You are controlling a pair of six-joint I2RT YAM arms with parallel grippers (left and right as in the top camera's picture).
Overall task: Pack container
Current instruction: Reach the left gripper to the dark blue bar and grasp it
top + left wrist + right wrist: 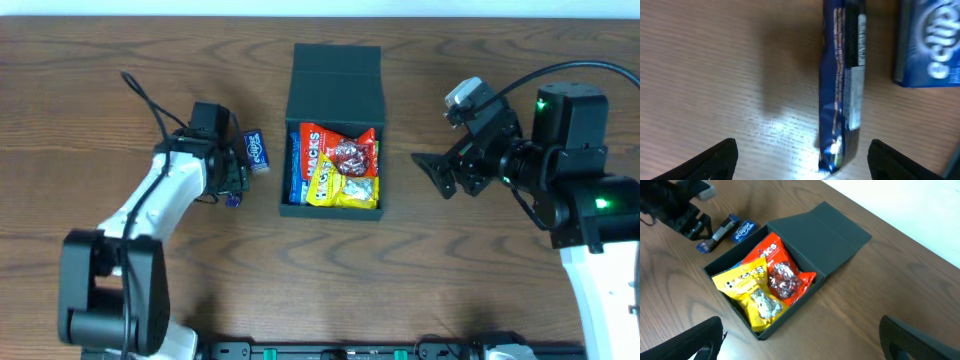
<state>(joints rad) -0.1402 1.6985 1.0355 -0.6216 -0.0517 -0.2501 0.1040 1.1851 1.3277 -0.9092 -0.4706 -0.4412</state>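
Note:
The dark green-black container stands open at the table's middle, its flap lid laid back. It also shows in the right wrist view. Inside lie a yellow packet, a red packet and a blue packet at the left wall. My left gripper is open, low over a thin dark blue packet that lies between its fingers. A blue Eclipse gum box lies beside it. My right gripper is open and empty, right of the container.
The wood-grain table carries everything. The left arm's cable loops over the table's left part. In the right wrist view the left gripper sits next to the gum box.

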